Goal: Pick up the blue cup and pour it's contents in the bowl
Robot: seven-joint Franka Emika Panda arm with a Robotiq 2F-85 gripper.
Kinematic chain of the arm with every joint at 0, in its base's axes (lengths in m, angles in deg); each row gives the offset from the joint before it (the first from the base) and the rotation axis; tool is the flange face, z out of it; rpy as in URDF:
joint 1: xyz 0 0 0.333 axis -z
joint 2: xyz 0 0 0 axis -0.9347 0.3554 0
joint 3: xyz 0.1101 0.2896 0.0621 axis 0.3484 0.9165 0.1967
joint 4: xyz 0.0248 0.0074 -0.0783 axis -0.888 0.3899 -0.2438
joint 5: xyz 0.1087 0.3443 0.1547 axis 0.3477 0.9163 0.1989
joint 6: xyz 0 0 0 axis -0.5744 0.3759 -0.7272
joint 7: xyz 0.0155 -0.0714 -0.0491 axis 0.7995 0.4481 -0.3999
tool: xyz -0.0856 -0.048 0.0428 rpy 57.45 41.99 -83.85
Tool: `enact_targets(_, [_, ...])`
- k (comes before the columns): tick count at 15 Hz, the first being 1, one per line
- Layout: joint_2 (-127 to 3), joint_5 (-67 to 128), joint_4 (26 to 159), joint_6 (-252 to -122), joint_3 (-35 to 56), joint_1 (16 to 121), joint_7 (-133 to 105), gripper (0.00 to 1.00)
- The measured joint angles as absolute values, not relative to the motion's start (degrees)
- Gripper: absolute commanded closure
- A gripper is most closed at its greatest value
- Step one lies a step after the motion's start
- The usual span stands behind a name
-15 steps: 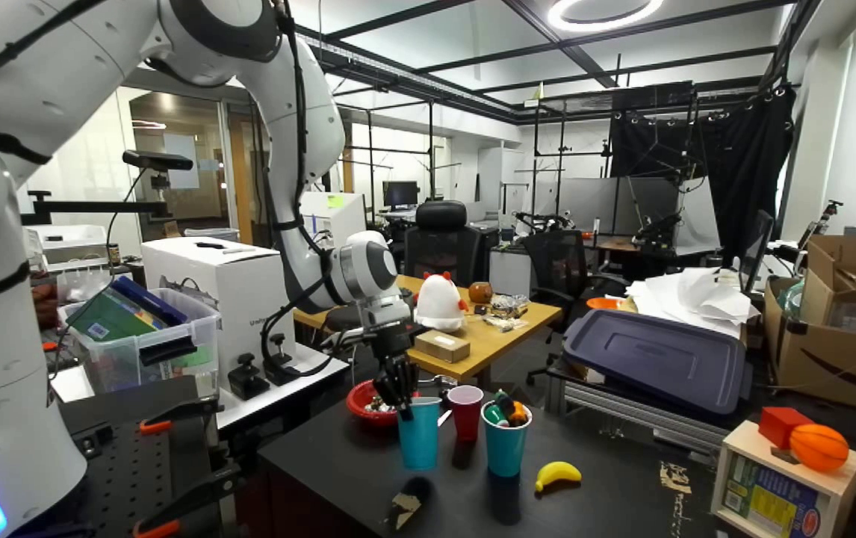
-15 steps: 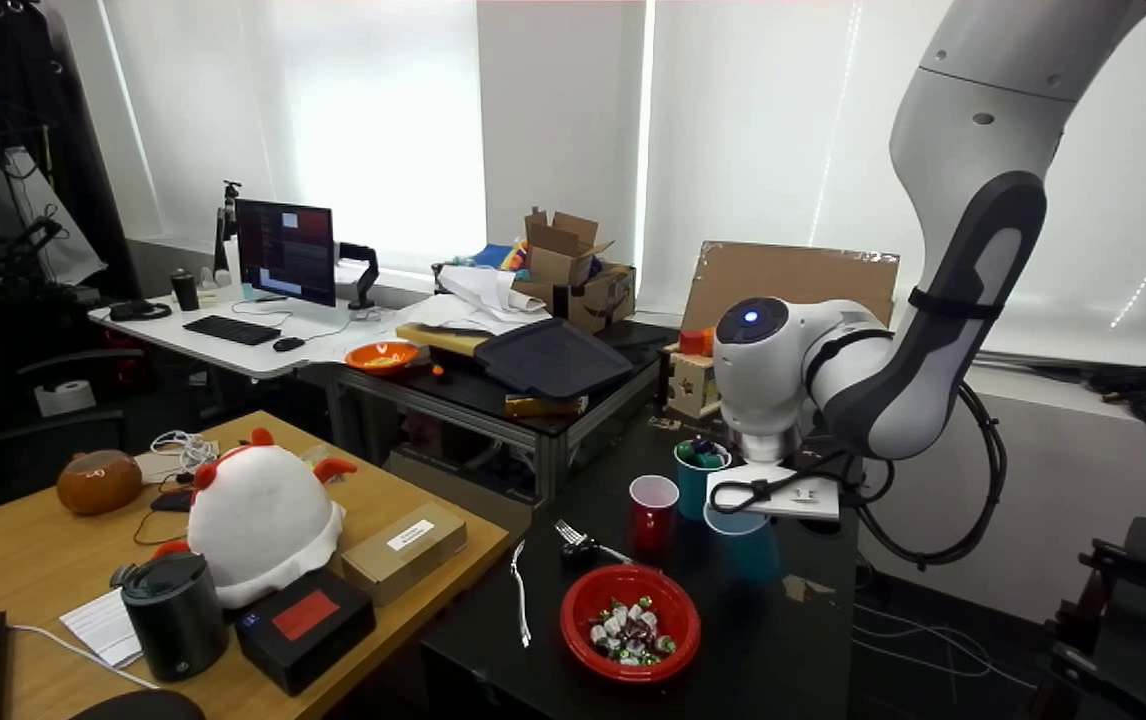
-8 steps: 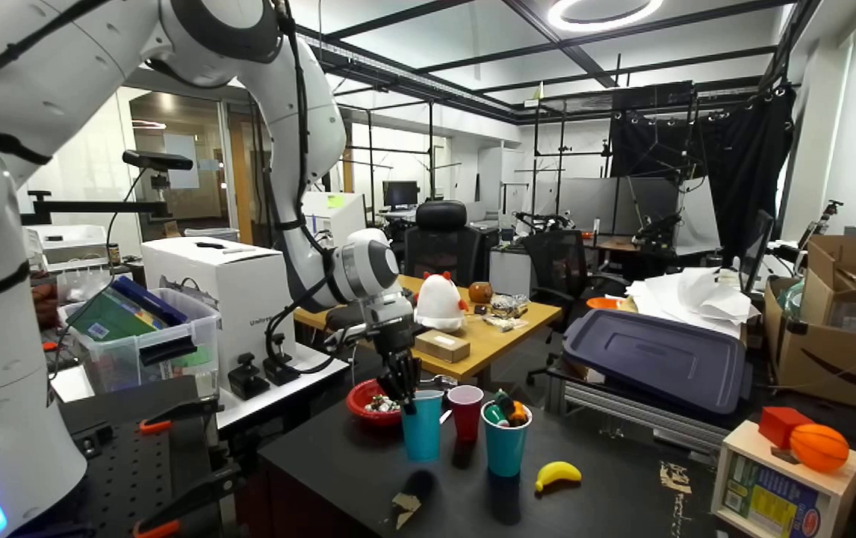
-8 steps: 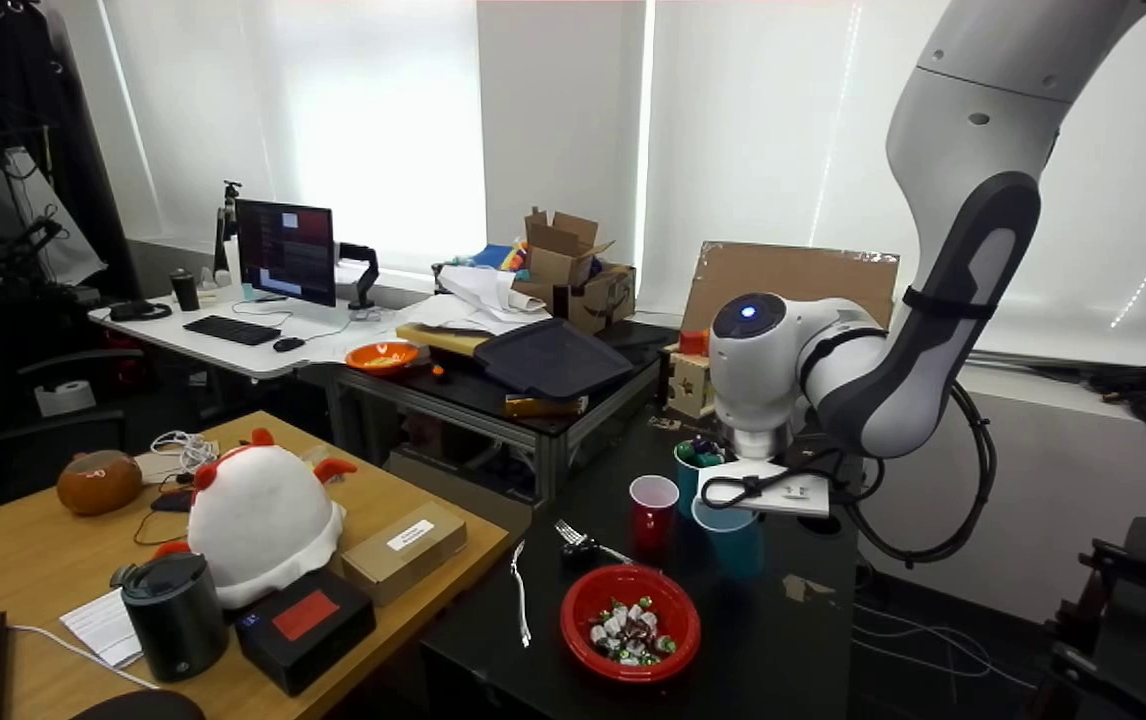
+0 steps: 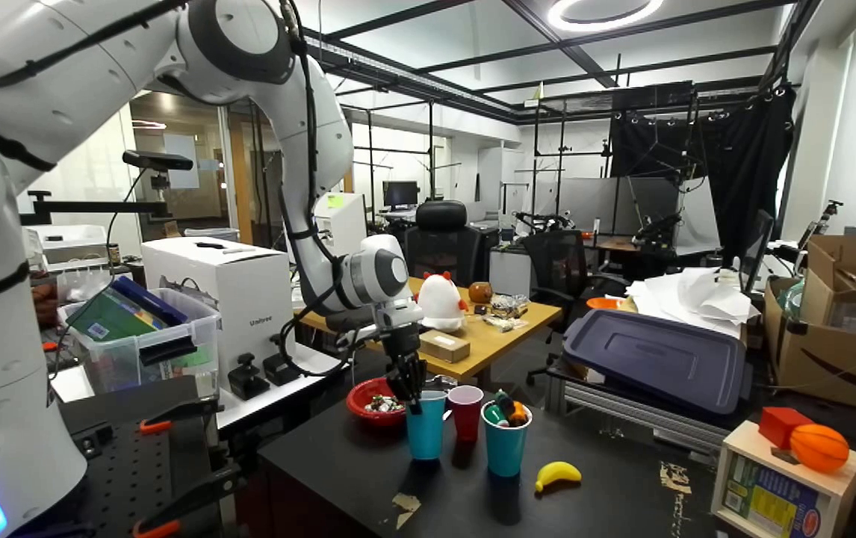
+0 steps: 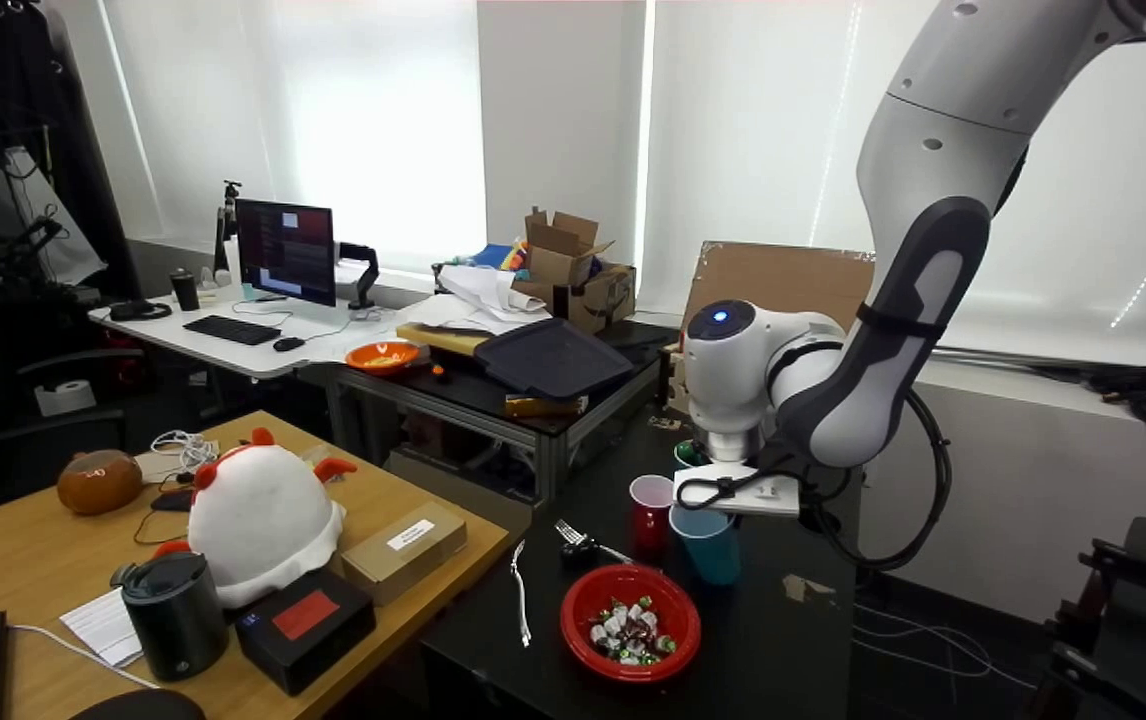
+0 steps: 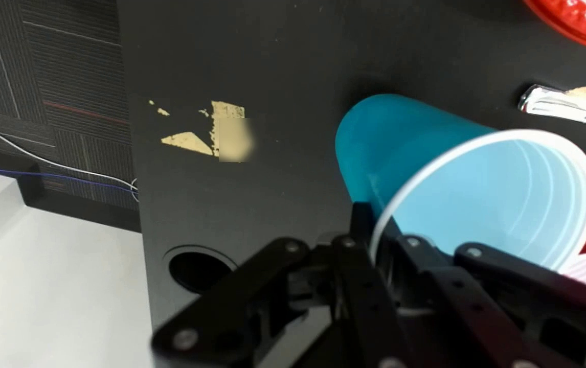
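The light blue cup [image 5: 426, 430] is pinched at its rim by my gripper [image 5: 414, 403], one finger inside and one outside the wall. It also shows in an exterior view [image 6: 708, 550], and in the wrist view [image 7: 410, 138] my fingertips [image 7: 376, 217] close on its white rim. The cup looks close to upright; I cannot tell whether its base touches the table. No contents show in the visible part of its inside; its bottom is hidden. The red bowl [image 5: 359, 418] holds wrapped candies and stands near the cup in both exterior views [image 6: 578, 640]. Its edge shows in the wrist view [image 7: 574, 25].
The small red cup [image 5: 465, 415] stands close beside the held cup. A darker teal cup [image 5: 506, 448] filled with toys stands beyond it, near a yellow banana [image 5: 558, 474]. Forks [image 6: 593, 543] lie near the bowl. A wooden box [image 5: 779, 478] stands at the table's far end.
My gripper has carried the blue cup sideways, closer to the red cup and, in an exterior view, leftward toward the bowl's side. The bowl and other cups have not moved.
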State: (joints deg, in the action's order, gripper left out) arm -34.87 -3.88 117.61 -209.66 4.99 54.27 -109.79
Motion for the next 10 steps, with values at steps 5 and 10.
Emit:
enact_targets(5, [-33.8,3.2,116.3,-210.0,4.4,54.1,-104.9,0.99])
enact_targets(10, [-33.7,8.9,116.4,-210.8,3.3,53.0,-101.8,0.99])
